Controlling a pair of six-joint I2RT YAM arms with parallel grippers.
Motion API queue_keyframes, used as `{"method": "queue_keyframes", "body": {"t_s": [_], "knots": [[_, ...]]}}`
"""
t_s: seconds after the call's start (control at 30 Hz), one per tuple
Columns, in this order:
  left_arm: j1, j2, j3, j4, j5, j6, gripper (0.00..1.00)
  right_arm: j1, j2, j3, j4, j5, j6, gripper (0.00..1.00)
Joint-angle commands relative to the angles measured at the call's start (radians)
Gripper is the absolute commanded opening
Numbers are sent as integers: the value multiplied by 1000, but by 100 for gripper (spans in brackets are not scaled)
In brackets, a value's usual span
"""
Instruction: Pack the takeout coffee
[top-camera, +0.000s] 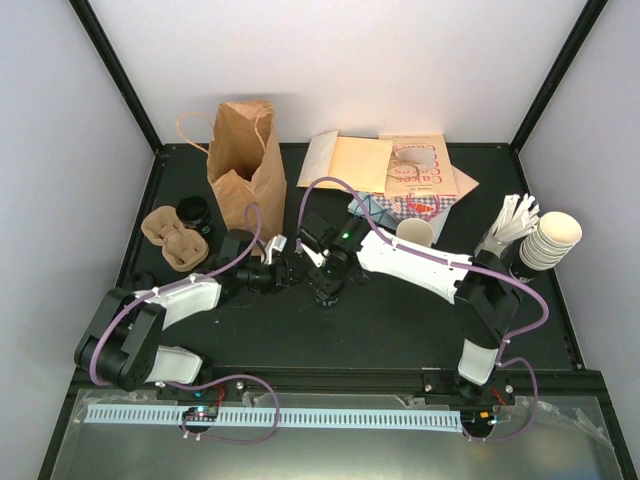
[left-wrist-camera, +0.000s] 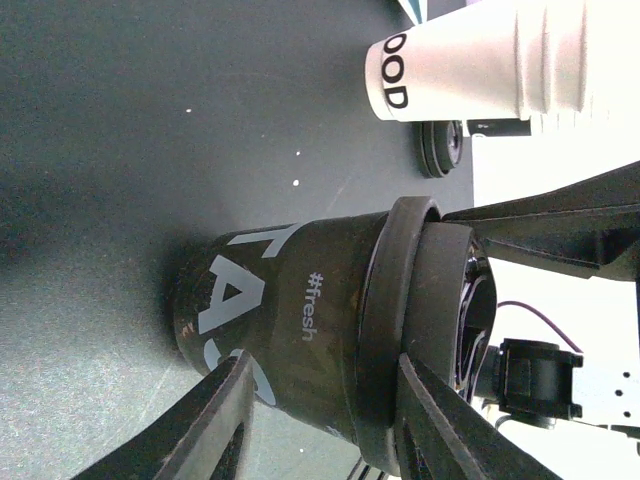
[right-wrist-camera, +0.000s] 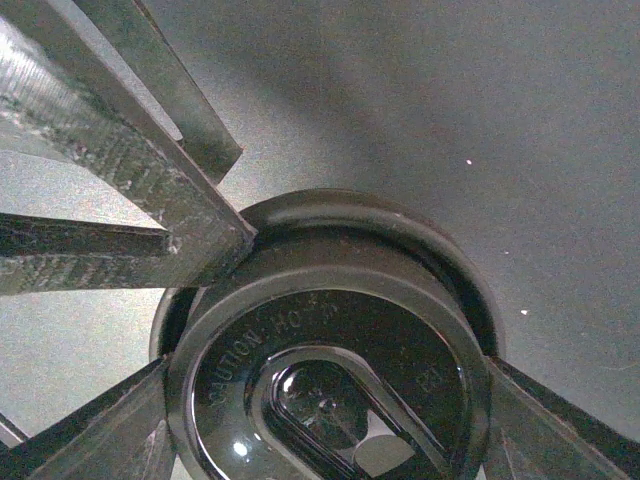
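One lidded cup (right-wrist-camera: 330, 340), partly off-frame

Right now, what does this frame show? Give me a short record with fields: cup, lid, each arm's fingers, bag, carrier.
cup: black paper cup with white lettering, upright on the black table
lid: round black plastic lid, on the cup's mouth; fully seated or not, unclear
right fingers: closed on the lid's rim, from above
left fingers: parted, close to the cup; contact unclear
bag: brown paper bag, open, standing back left
carrier: brown pulp cup carrier, front-left of the bag
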Motion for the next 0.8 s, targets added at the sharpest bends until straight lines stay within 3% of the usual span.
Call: {"method": "queue_keyframes", "body": {"t_s": [0.0, 0.3, 0.57, 0.77], "knots": [[-4, 22, 52, -150, -126, 63, 41, 13, 52, -62, -91, -91, 0, 78], [-3, 78, 40, -251, -191, 63, 40, 23, 62, -122, -75, -137, 10, 78], [-15, 112, -69, -145, -160, -14, 38, 42, 65, -147, -61, -143, 20, 78], [-12, 7, -61, -122, -150, -28, 40, 50, 43, -175, -55, -147, 18, 78]]}}
